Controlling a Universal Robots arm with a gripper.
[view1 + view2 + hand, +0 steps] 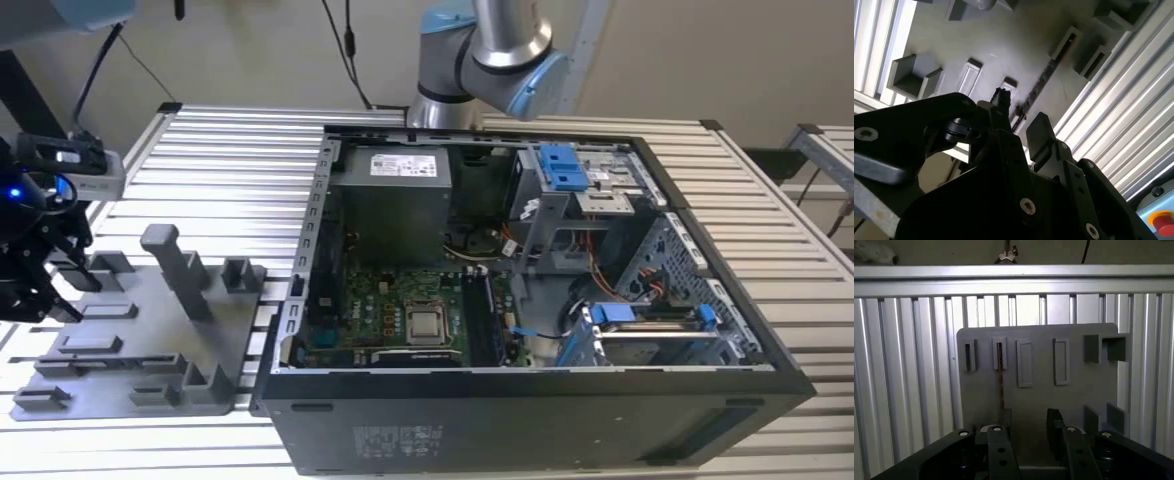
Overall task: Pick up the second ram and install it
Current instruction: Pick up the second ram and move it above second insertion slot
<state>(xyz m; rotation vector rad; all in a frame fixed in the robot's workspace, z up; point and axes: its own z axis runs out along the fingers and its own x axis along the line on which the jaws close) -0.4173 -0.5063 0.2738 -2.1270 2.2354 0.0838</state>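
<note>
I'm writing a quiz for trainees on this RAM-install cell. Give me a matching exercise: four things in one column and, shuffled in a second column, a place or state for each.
Things
1. second ram
2. holder tray
3. computer case
4. tool

Places or states
A. black, lying with its side open, mainboard showing
B. by the tray, open and empty
C. grey, flat on the slatted table, at the exterior view's left
D. on edge in the tray's slots

Pairs: 1-D, 2-C, 3-A, 4-B
</note>
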